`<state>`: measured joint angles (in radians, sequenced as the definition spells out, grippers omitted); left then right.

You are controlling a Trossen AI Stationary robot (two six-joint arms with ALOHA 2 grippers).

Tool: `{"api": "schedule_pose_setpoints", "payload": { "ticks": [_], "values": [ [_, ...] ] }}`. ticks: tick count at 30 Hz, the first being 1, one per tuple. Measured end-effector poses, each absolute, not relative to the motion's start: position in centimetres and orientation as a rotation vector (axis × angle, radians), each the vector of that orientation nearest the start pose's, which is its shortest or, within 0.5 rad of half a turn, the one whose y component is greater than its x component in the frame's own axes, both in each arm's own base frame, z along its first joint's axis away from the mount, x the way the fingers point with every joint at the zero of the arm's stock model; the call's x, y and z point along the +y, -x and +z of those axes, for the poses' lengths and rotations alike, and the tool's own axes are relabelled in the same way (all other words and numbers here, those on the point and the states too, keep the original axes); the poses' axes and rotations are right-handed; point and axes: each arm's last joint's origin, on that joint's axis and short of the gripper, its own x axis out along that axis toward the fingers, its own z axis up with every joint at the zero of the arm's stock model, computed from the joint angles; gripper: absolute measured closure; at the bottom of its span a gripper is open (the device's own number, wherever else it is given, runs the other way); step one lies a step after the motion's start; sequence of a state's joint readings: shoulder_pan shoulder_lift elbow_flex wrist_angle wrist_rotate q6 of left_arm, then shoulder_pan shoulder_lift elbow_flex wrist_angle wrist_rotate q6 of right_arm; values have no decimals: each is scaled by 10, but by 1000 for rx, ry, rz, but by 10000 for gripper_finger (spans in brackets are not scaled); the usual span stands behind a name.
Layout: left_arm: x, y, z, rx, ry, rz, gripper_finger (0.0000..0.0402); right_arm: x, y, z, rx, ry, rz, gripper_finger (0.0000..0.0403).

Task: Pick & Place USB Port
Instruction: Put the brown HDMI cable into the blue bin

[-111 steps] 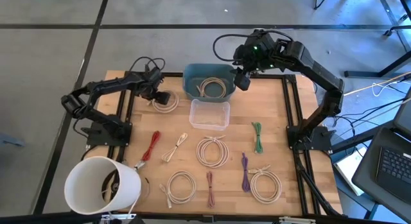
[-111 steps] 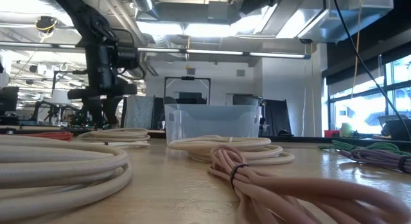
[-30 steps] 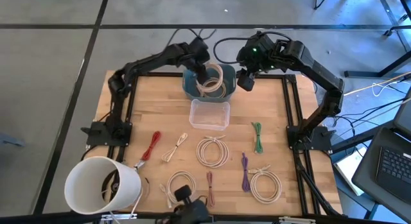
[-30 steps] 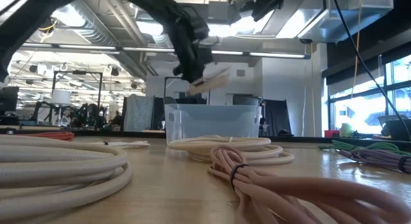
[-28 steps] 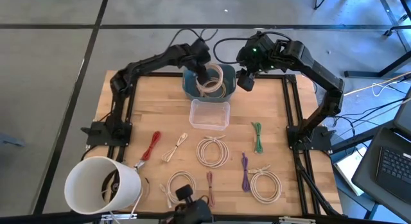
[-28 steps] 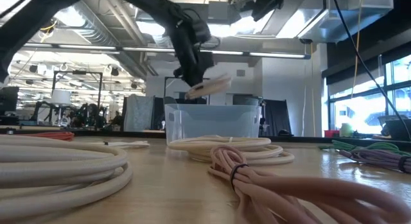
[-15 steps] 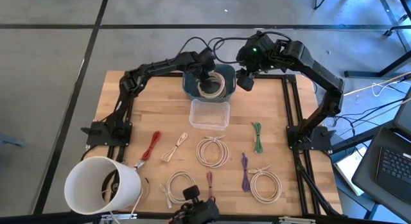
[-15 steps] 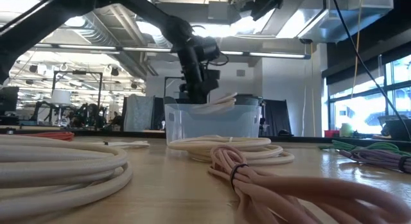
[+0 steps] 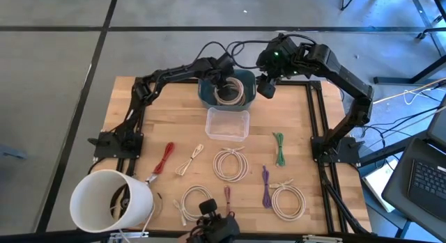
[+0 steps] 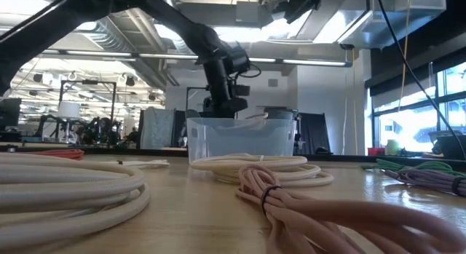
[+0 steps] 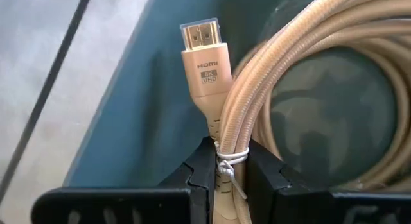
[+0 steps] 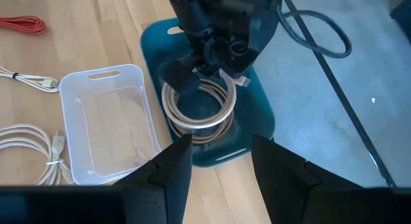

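A coiled beige cable [image 11: 321, 76] with a gold HDMI plug [image 11: 204, 51] is held at the rim of the blue bin [image 9: 203, 97] at the table's far middle. My left gripper [image 9: 224, 86] reaches down into the bin and is shut on the cable. In the right wrist view the coil [image 12: 199, 108] lies over another beige coil in the bin. The low view shows the left gripper [image 10: 227, 105] behind the clear bin [image 10: 240, 141]. My right gripper [image 9: 265, 86] hangs open just right of the blue bin, nothing between its fingers [image 12: 173, 166]. My left gripper pinches the cable's bundled strands at the white wire tie [image 11: 228, 161], just behind the HDMI plug, between its two fingers [image 11: 202, 169]. The fingers come from above, slanting down into the bin. The plug sticks out past the fingertips, and the coil hangs above the bin's floor.
A clear empty bin [image 9: 228, 124] stands just in front of the blue one. Nearer lie several tied cables: red [image 9: 164, 158], green [image 9: 279, 148], purple [image 9: 265, 186], pink [image 9: 227, 205] and beige coils [image 9: 230, 163]. A white bucket [image 9: 111, 200] stands at the near left corner.
My left gripper has gone down into the blue bin and slightly toward the table's right, still shut on the cable. The coil, which hung tilted above the bin's rim, now hangs lower, at the rim.
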<state>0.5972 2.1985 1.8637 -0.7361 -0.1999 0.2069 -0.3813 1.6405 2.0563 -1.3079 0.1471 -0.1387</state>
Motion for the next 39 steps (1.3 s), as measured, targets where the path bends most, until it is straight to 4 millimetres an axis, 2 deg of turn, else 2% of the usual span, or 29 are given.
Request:
{"api": "schedule_pose_setpoints", "payload": {
  "ticks": [11, 21, 29, 33, 39],
  "values": [
    [274, -394, 172, 1218, 42, 586, 358, -115, -276, 446, 929, 21, -429, 240],
    [272, -400, 163, 1231, 12, 599, 356, -115, -276, 446, 929, 24, -427, 240],
    [269, -404, 161, 1219, -5, 642, 241, -115, -275, 445, 933, 23, -426, 240],
    [264, -404, 169, 1223, -34, 621, 199, -115, -275, 445, 934, 23, -426, 240],
    [253, -398, 216, 1138, -52, 634, 173, -115, -275, 445, 936, 33, -421, 240]
  ]
}}
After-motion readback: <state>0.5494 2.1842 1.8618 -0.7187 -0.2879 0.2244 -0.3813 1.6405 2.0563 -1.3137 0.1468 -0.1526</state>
